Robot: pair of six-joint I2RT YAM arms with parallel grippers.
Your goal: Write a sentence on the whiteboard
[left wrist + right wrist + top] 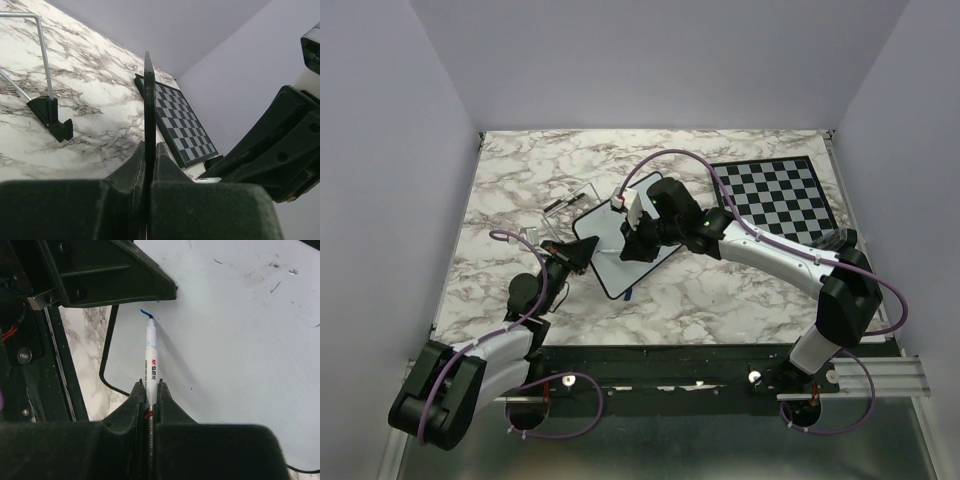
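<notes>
Right claw [148,388] clamps marker [150,352] | left claw [149,151] clamps whiteboard [240,350] edge

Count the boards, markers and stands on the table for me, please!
boards: 2, the whiteboard and the chessboard
marker: 1
stand: 1
total: 4
</notes>
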